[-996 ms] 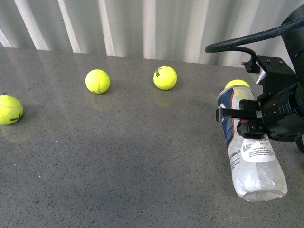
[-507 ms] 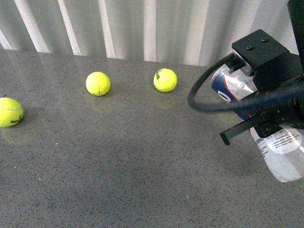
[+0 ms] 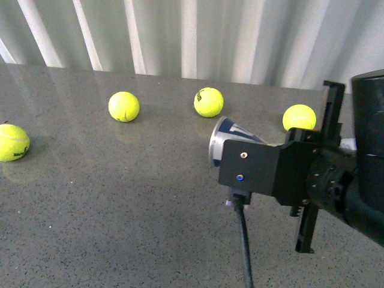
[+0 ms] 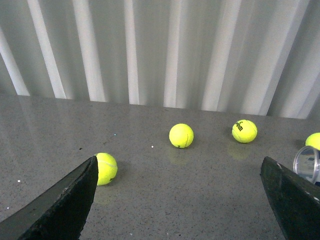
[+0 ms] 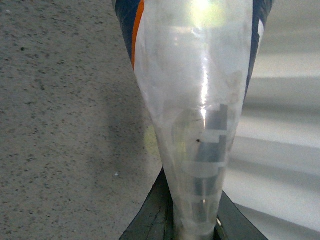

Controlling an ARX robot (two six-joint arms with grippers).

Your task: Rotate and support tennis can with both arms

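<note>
Clear plastic tennis can [image 3: 233, 133]: metal rim faces left, over the rt side of the grey table [image 3: 120, 204], near the rt-most tennis ball [image 3: 299, 117]. Your rt gripper [image 5: 194, 226] pinches its middle. Your lt gripper [image 4: 180, 205]: fingers spread wide, nothing between. 3 more balls [image 3: 208, 101] [image 3: 123, 105] [image 3: 13, 141] lie further left.

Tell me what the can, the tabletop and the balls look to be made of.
The tennis can looks like thin clear plastic with a glossy finish: you can see through it, and its wall is creased and pinched. Its rim looks like bright metal. The table is grey, speckled and polished, probably stone or laminate, and it faintly mirrors the balls. The tennis balls look like matte yellow-green felt.
</note>
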